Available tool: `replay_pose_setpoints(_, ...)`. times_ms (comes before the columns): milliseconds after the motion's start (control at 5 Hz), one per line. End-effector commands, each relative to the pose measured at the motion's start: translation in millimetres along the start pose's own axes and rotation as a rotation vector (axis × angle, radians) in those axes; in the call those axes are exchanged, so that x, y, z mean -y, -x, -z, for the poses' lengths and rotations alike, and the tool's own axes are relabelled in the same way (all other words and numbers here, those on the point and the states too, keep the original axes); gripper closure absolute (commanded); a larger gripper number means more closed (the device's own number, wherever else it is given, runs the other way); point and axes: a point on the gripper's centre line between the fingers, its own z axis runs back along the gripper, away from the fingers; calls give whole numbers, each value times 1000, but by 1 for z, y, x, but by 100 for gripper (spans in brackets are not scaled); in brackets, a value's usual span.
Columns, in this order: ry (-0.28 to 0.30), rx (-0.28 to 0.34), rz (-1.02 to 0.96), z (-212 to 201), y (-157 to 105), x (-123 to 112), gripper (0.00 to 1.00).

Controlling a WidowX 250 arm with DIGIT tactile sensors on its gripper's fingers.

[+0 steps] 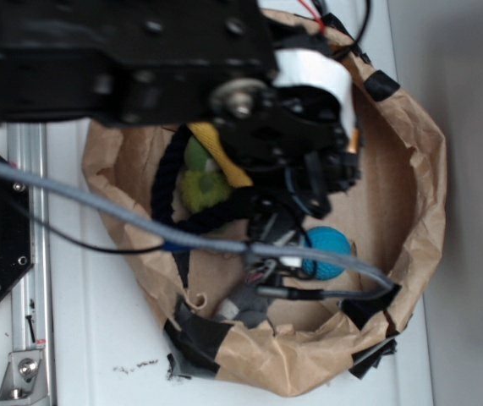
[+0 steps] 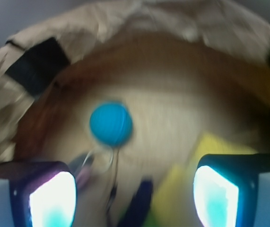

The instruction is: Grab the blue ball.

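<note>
While hovering w/ gripper (image 2: pixel 134 189) spread wide, blue ball (image 2: pixel 110 124) at 11 o'clock, off-centre. Could nudge it away or snag paper bag wall (image 2: pixel 2 99) if dropped w/o recentring.

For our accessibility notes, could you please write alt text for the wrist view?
A blurred blue ball lies on the floor of a crumpled brown paper bin, ahead of the open end effector, whose two fingers frame the bottom corners without touching it.
</note>
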Motion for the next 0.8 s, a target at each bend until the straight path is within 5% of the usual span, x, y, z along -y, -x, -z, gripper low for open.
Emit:
replay_pose_setpoints(0, 104, 31, 334, 67, -23, 54, 0)
replay_pose_setpoints(200, 139, 29, 340, 82, -31, 66, 0)
replay_pose_setpoints(400, 132, -20, 339, 83, -26, 67, 100)
replay_pose_setpoints(600, 85, -5, 323, 70, -23, 62, 100)
